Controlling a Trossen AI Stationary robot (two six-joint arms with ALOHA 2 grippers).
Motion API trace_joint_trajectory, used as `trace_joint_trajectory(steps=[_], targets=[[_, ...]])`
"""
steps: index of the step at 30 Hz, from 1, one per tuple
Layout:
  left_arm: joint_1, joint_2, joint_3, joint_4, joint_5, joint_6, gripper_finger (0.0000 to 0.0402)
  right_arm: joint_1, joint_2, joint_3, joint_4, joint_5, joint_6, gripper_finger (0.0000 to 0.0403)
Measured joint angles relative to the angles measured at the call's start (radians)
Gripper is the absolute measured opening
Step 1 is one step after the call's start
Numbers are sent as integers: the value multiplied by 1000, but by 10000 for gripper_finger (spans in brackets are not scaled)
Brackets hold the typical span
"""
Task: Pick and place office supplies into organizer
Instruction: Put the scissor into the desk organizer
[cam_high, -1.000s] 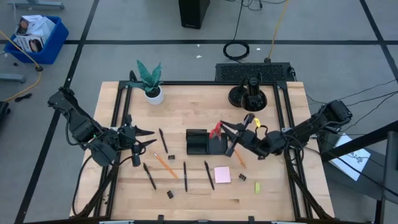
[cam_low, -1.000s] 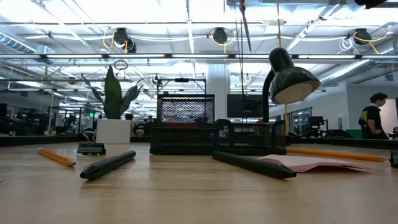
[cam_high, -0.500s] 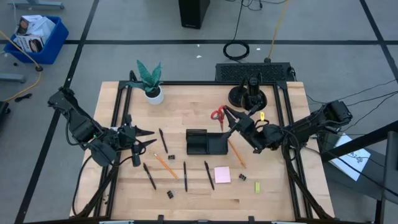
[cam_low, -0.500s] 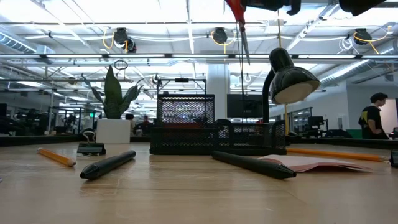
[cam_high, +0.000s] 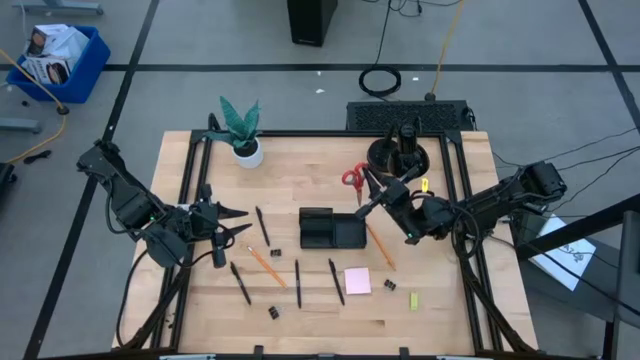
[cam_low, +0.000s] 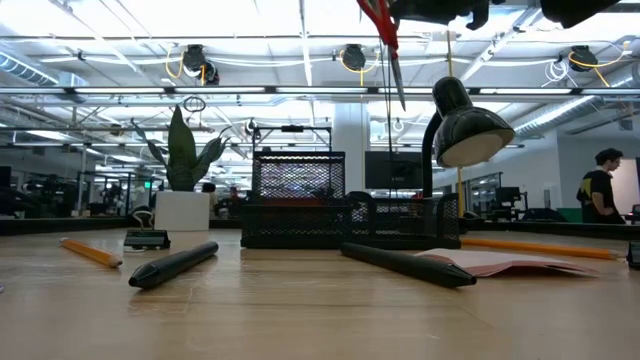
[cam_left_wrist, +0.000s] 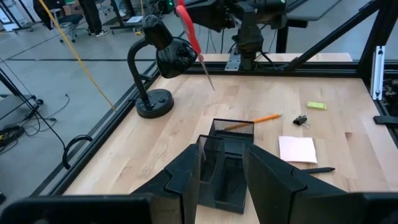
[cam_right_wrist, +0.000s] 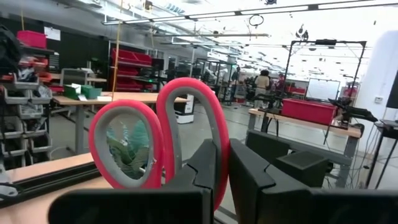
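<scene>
We see the right gripper (cam_high: 368, 192) clamped on the red-handled scissors (cam_high: 353, 179), held above the black organizer (cam_high: 333, 230); the left gripper (cam_high: 232, 222) waits half-open over the table (cam_high: 300, 165).

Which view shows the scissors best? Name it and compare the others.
The left wrist view: the scissors hang point down from the right gripper. The right wrist view shows only the red handles, the high view a small red shape, and the low view the handles cut off at the edge.
</scene>
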Motion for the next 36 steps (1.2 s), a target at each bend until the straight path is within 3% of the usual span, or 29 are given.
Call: trace_joint_trajectory(steps=[13,21,27,36], targets=[[0,0,0,0,0,0,127,0,0,0,-39,-2,59,15],[0,0,0,0,0,-3,127,0,0,0,-67,-4,221,15],[0,0,0,0,0,-3,127,0,0,0,-57,-107,310,15],[0,0,0,0,0,-3,127,-45,0,0,-48,-161,441,15]])
